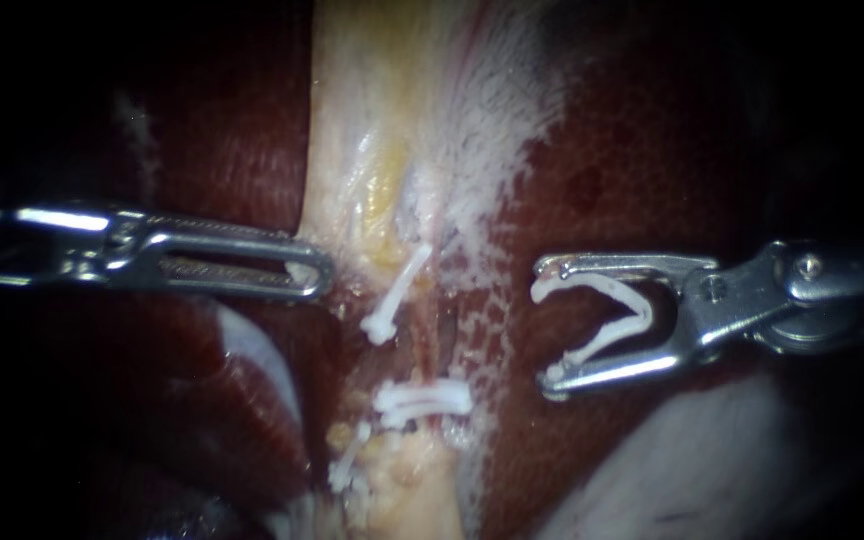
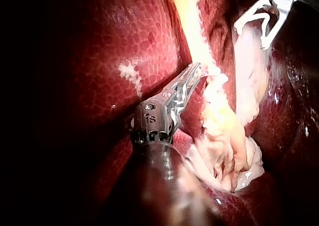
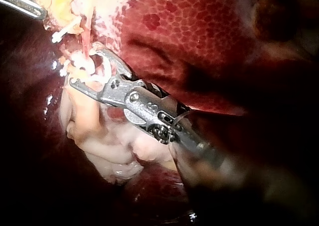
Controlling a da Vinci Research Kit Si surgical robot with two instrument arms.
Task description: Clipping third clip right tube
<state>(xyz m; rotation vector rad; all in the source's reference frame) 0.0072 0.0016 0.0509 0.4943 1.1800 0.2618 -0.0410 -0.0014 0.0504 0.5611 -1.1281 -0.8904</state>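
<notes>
Endoscope view is filled by the dark red liver (image 1: 632, 150), with a pale tissue band (image 1: 372, 120) running down its middle. The left instrument (image 1: 314, 272) has its long jaws closed on that band's edge. The right instrument (image 1: 545, 328) holds its jaws wide apart with an open white clip (image 1: 642, 312) seated between them, over the liver and apart from the right tube (image 1: 440, 335). A tilted clip (image 1: 399, 293) lies beside that tube, and a level clip (image 1: 422, 398) lies lower.
</notes>
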